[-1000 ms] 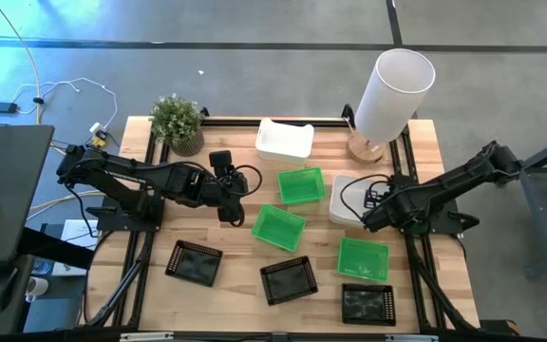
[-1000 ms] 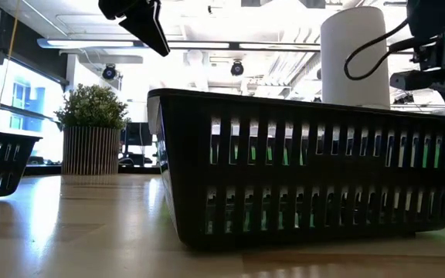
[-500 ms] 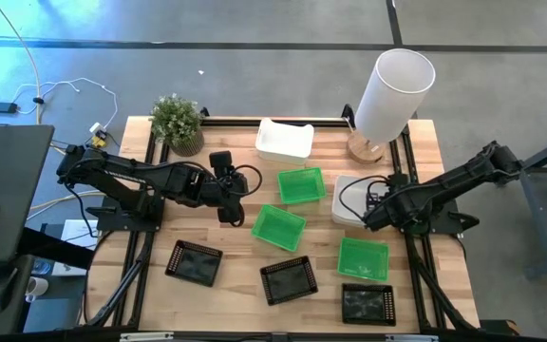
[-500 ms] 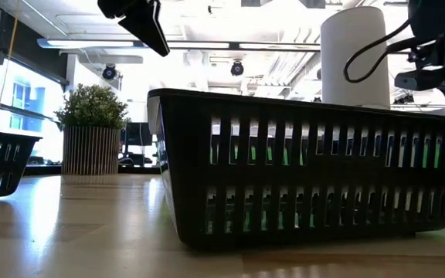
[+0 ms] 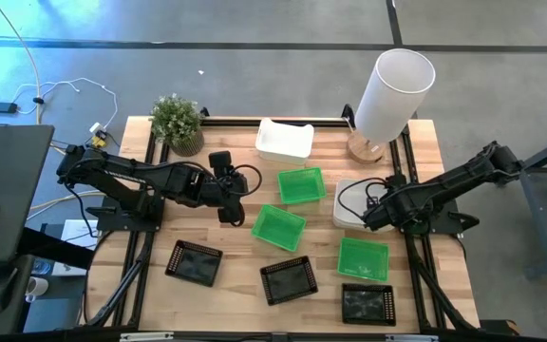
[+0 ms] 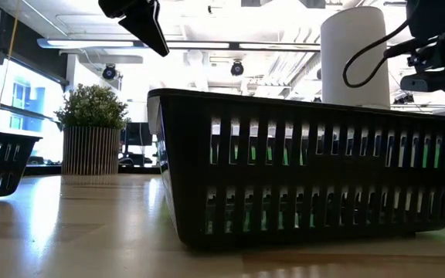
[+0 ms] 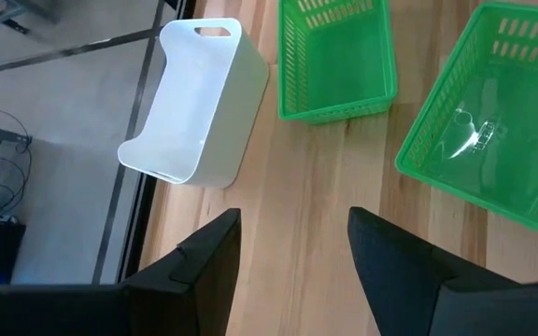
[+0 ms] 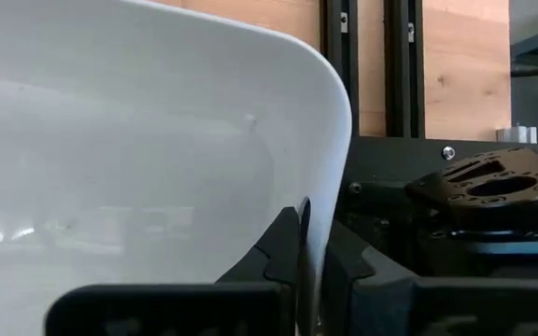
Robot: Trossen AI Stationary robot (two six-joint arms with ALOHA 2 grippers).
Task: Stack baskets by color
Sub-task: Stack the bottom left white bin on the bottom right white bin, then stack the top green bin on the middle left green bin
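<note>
The right claw (image 5: pixel 368 220) is closed on the rim of a white basket (image 5: pixel 346 201) at the right middle of the high view, beside the white cylinder (image 5: pixel 392 93). To do this step well, it should keep the thin wall pinched firmly, lift the basket level, and carry it over the other white basket (image 5: pixel 285 139) at the upper centre of the counter (image 5: pixel 235 242). The left claw (image 5: pixel 232 211) waits open, left of centre.

My right gripper (image 5: pixel 370 219) and its arm cover much of the white basket (image 5: pixel 342 203) beneath them. In my right wrist view that basket runs past the frame's edge. Beyond my left gripper (image 7: pixel 292 245), the nearer green basket (image 7: pixel 502 112) is cut off too.
</note>
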